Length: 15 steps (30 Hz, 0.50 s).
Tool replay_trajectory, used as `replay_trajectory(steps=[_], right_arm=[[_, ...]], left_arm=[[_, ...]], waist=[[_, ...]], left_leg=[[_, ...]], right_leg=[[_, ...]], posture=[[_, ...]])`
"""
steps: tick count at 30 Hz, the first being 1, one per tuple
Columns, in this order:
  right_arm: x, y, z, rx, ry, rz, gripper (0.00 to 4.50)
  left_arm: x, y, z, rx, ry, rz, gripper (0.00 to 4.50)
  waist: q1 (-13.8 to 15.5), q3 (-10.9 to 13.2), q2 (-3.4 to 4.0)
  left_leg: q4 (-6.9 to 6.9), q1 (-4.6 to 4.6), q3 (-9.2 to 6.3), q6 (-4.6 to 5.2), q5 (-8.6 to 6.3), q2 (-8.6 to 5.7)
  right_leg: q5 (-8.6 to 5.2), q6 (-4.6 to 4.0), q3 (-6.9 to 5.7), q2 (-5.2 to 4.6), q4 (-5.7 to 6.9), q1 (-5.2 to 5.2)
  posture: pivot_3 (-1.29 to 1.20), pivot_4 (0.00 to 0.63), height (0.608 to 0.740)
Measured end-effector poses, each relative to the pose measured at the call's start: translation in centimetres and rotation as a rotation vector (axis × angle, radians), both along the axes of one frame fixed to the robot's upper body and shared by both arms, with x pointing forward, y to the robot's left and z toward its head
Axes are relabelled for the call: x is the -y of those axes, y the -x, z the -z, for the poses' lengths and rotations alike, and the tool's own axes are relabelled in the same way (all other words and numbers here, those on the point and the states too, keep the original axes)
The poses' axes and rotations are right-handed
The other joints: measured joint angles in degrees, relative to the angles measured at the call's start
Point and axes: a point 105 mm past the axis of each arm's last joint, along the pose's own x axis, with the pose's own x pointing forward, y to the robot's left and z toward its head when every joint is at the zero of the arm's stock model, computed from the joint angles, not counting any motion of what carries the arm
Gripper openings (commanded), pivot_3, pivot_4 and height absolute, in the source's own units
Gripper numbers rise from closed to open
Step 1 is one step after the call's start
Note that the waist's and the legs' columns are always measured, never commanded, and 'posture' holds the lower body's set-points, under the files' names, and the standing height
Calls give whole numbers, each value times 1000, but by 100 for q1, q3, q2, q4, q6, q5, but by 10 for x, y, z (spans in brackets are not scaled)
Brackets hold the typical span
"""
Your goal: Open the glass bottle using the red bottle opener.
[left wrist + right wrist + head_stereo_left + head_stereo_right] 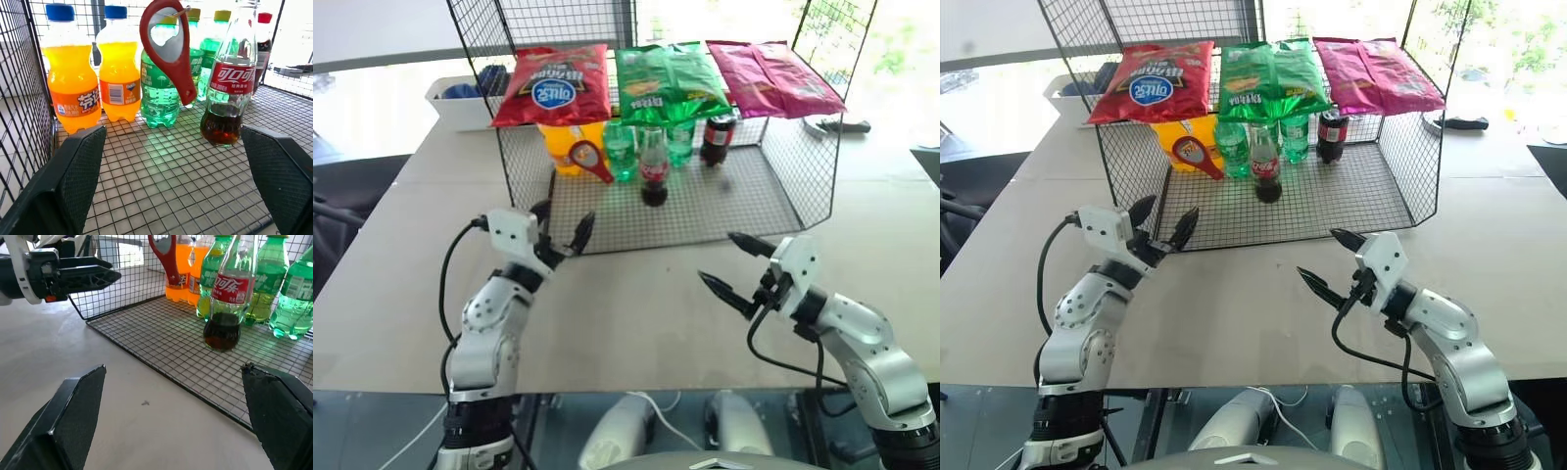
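Bottle [653, 168] upright on wire rack [744, 211], near front of drinks row | opener [588, 160] hanging just left of bottle, before orange sodas [93, 83] | left gripper [564, 226] at rack's front edge, wide open, empty | right gripper [736, 264] short of rack, wide open, empty

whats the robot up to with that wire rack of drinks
A two-armed robot faces a wire rack of drinks and chips. Both claws are open and empty: the left claw sits at the rack's front edge, the right claw over the bare table in front. The glass bottle stands untouched on the rack floor, and the red bottle opener hangs beside it, not yet picked up.
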Motion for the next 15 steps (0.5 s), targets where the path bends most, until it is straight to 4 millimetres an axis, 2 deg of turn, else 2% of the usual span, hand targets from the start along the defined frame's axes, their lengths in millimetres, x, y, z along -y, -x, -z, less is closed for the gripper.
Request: replay_trajectory(steps=[5,15], right_arm=[[0,1,1,-5,-5,-2,4459],[-6,-2,-10,25,-26,-30,4459]], left_arm=[[2,7,7,-20,-8,11,4500],[27,-1,-10,42,18,45,4500]], waist=[[5,0,0],[10,0,-1]], left_leg=[[0,-8,9,5,-3,0],[0,-7,18,5,-3,2]], right_leg=[[1,-2,8,2,-3,-12],[1,-1,10,3,-4,-13]], posture=[[0,150,734],[0,150,734]])
